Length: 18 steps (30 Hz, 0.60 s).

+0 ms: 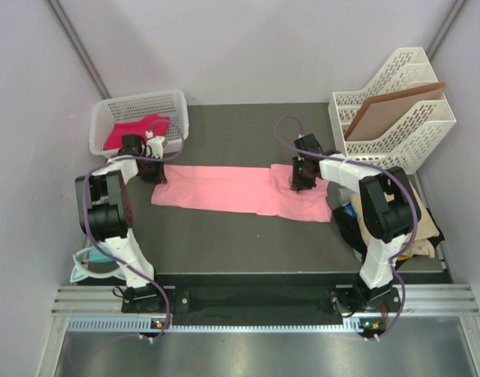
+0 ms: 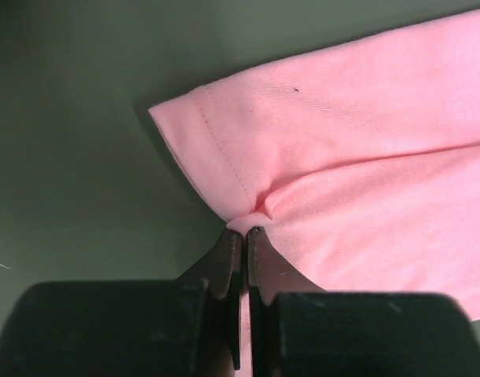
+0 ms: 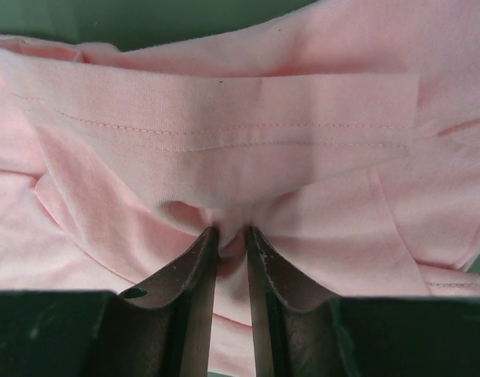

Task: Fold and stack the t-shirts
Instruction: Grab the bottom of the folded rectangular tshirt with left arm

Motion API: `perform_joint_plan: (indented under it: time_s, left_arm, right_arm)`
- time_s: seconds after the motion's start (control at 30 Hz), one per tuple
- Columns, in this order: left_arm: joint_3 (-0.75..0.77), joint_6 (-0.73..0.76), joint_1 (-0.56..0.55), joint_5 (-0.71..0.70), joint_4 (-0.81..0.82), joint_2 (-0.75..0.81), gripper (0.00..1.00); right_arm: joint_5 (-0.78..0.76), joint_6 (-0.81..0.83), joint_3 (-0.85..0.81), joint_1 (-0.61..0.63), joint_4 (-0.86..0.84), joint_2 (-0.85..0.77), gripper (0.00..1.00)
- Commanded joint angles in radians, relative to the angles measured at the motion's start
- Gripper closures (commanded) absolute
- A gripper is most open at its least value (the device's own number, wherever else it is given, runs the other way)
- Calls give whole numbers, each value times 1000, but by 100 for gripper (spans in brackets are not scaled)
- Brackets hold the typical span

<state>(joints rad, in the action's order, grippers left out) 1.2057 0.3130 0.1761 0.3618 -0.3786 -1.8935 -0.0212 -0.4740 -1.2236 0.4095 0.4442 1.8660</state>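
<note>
Both end effectors (image 2: 245, 232) (image 3: 232, 236) tight on salmon t-shirt (image 1: 240, 188).

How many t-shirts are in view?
5: salmon pink shirt spread on the table, magenta shirt in the basket, black shirt, tan shirt and blue shirt heaped far right; others possibly hidden.

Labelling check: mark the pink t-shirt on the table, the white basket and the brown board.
pink t-shirt (image 1: 224, 188), top view, middle of the spread cloth
white basket (image 1: 141, 106), top view, far mesh wall
brown board (image 1: 389, 110), top view, its flat face
</note>
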Motion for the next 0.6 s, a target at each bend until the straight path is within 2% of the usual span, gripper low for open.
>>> perform_joint_plan:
  time_s: [0.0, 0.33, 0.57]
  left_arm:
    - [-57, -17, -30, 29, -160, -9, 100]
    - [-14, -31, -35, 98, -236, 68, 100]
    - [-15, 9, 3, 9, -276, 151, 100]
  right_arm:
    - [7, 2, -14, 3, 22, -60, 78]
    - [-5, 12, -19, 3, 33, -71, 81]
    - [-5, 14, -8, 3, 28, -80, 82]
